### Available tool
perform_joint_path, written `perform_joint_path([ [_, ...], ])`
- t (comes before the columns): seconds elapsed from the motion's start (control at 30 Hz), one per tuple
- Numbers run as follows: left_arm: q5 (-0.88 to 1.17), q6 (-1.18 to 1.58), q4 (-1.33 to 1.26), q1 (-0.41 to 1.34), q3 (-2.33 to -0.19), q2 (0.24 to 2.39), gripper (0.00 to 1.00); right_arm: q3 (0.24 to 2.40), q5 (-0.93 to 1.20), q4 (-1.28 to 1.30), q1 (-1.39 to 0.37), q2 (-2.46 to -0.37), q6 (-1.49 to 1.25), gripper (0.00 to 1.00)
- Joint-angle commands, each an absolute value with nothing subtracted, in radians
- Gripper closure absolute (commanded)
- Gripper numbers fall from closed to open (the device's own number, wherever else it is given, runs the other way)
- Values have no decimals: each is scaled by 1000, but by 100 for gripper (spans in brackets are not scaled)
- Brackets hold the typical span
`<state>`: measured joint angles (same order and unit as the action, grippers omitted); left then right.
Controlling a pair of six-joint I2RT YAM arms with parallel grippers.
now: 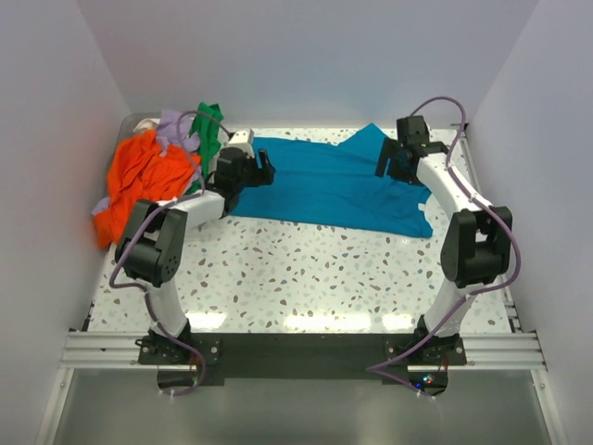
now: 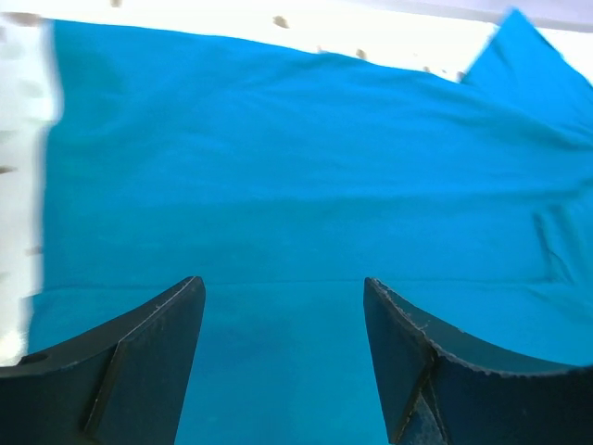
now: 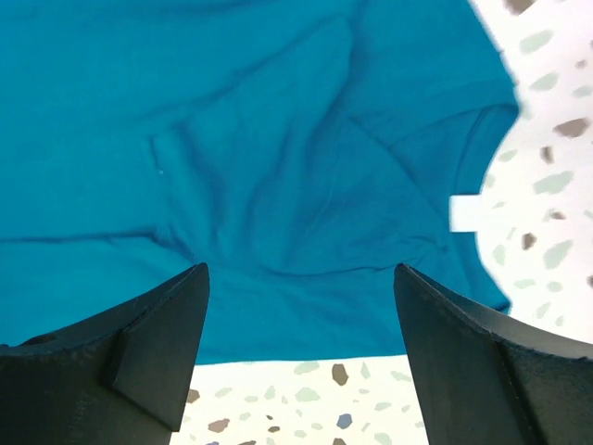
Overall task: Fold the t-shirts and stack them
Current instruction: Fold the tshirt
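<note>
- Cloth in play is the teal t-shirt [image 1: 334,185], lying flat across the far half of the table [image 1: 306,269], with one sleeve peaking toward the back wall.
- Its collar end is on the right, where a white neck label [image 3: 465,213] shows.
- The left fingers [image 2: 139,362] stand apart and empty, hovering over the shirt's left end; only smooth teal cloth shows between them.
- The right fingers [image 3: 139,343] are also apart and hold nothing, poised over the collar end near the shirt's front edge.
- The orange t-shirt [image 1: 139,181], green t-shirt [image 1: 208,125] and lavender t-shirt [image 1: 171,125] sit bunched in the rear left corner, unfolded.
- The step in hand looks like the next fold of the teal shirt.
- To do it well, both arms should pinch the same long edge at matching points, low enough to catch every layer.
- They should then lift together and carry the edge across evenly, so the fold line stays straight.
- Creases run through the cloth near the collar; a slightly taut pull between the two grips should flatten them before the edge is laid down.
- Keep the left arm away from the heap, so no loose shirt gets dragged in.
</note>
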<state>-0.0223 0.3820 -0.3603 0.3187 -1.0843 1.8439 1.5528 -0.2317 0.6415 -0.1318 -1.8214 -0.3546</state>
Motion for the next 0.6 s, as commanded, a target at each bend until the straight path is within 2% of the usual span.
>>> perform_joint_path([
  [0.0,135,391,-495,342,-1063,1900,26,1455,-152,560,-129,-1796,-367,16],
  [0.23,202,425,-541,339,-1008,1968,25,1339,-97,555,-129,-1848,-382,19],
  [0.57,219,462,-588,336,-884,1985,25,1232,-152,609,-130,-1876,-425,22],
])
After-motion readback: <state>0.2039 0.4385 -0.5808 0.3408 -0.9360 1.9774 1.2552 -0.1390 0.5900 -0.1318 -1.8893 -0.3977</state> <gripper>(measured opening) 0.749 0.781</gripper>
